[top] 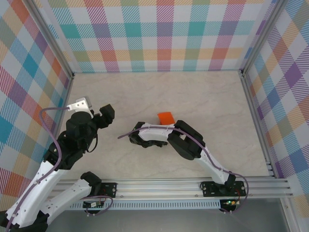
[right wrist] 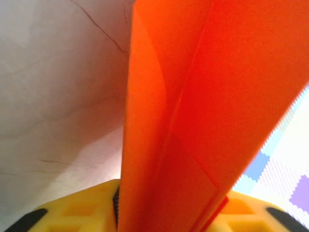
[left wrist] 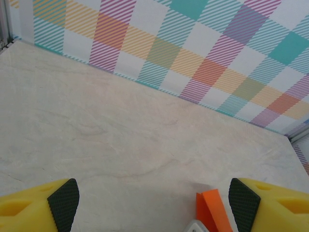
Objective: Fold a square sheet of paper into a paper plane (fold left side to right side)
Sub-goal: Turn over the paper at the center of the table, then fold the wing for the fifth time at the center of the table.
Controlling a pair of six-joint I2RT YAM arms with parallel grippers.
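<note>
**Operator:** Condition of the left gripper?

**Inspector:** The jaws stand spread wide with nothing between them. In the left wrist view its yellow fingers, each faced with a dark pad, sit at the two lower corners above bare marble-look tabletop. In the overhead view this gripper sits at the left of the table, well apart from the paper.

**Operator:** Location of the orange paper sheet?

**Inspector:** Near the middle of the table, at the tip of the right arm, which reaches in from the lower right. In the right wrist view the sheet is folded into overlapping layers with a long crease. It rises upright from between the yellow fingers of the right gripper. In the left wrist view it shows at the lower edge as a narrow orange strip.

**Operator:** Condition of the right jaws?

**Inspector:** The sheet stands between them, one face lying against a dark finger pad. Whether the jaws clamp the sheet or only flank it cannot be told.

**Operator:** Surroundings?

**Inspector:** Checked wall panels enclose the table on three sides.
</note>
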